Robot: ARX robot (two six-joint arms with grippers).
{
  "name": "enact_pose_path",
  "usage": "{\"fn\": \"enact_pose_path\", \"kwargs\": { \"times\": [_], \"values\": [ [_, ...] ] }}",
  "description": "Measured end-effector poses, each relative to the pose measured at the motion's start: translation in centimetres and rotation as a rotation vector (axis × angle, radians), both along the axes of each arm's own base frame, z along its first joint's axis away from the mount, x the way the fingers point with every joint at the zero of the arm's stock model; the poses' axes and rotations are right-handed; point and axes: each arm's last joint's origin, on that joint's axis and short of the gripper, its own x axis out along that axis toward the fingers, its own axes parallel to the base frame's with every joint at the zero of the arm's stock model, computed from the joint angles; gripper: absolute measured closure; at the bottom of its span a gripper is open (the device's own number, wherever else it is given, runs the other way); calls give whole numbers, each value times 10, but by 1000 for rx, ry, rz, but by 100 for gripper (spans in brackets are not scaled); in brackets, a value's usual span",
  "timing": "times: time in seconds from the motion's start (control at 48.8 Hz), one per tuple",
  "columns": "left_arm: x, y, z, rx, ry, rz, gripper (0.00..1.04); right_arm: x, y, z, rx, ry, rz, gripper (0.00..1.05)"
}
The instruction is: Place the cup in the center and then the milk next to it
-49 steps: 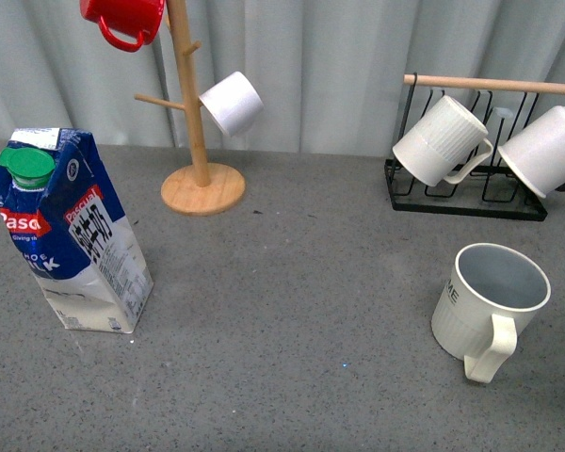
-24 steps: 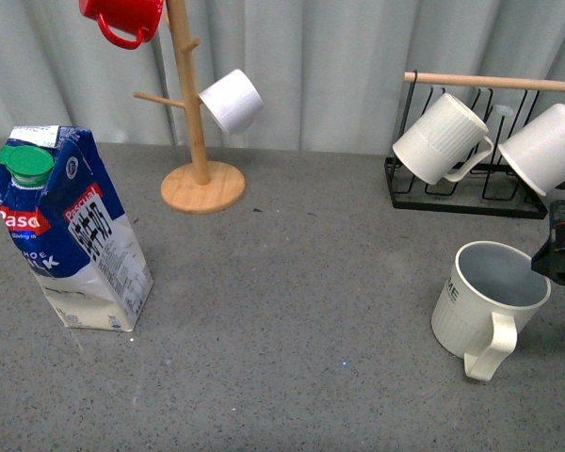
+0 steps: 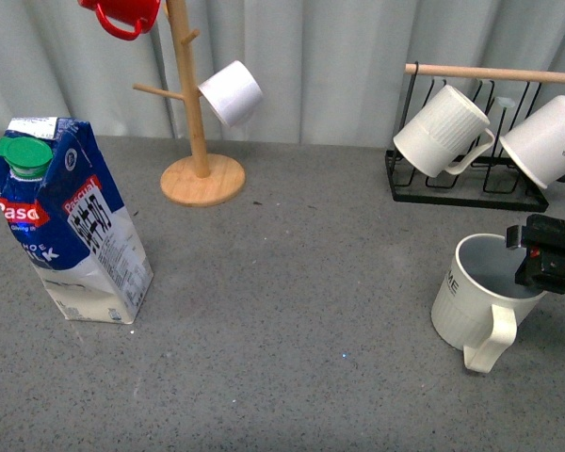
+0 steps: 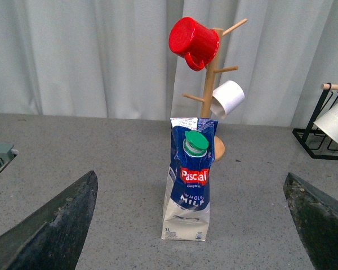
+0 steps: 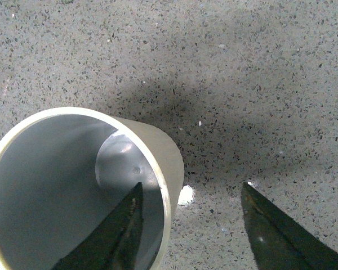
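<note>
The cup (image 3: 485, 292) is cream-white, grey-blue inside, and carries dark lettering near its rim. The milk carton (image 3: 71, 231) is deep blue and white with a red brand label, black print on its white side panel, a cream base and a round green cap (image 3: 24, 155). The table (image 3: 292, 311) is grey with fine dark and pale speckles. A glossy red mug (image 3: 122, 14) and a plain white mug (image 3: 232, 92) hang on a light-brown wooden mug tree (image 3: 196, 141). Two white mugs (image 3: 441, 134) are on a black wire rack (image 3: 466, 196). The curtain (image 3: 339, 66) is pale grey. The right gripper (image 3: 544, 264) is black.
</note>
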Motion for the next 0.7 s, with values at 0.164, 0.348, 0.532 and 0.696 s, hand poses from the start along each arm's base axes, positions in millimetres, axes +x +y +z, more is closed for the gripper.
{"fn": "enact_pose_path", "kwargs": {
  "times": [0.164,0.348,0.532,0.696],
  "values": [
    [0,0,0,0,0,0,7,3,2,3,9,-5,2,79],
    [0,0,0,0,0,0,7,3,5,4,15,11,6,104],
    [0,0,0,0,0,0,7,4,7,6,23,30,3,103],
    [0,0,0,0,0,0,7,7,24,16,48,64,64,103]
  ]
}}
